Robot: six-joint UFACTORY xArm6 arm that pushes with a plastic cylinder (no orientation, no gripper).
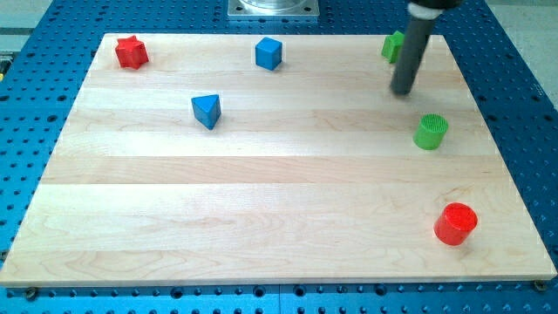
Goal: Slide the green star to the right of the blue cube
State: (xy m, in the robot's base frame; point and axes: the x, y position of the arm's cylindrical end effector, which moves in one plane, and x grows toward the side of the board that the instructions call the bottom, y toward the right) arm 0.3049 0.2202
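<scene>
The green star [393,45] lies near the view's top right edge of the wooden board [279,174], partly hidden behind my rod. The blue cube [268,53] sits at the top centre, well to the left of the star. My tip [403,91] rests on the board just below and slightly right of the green star, above the green cylinder [431,132].
A red star [132,52] is at the top left corner. A blue triangular block [207,111] lies left of centre. A red cylinder [456,223] stands at the bottom right. The board sits on a blue perforated table [26,131].
</scene>
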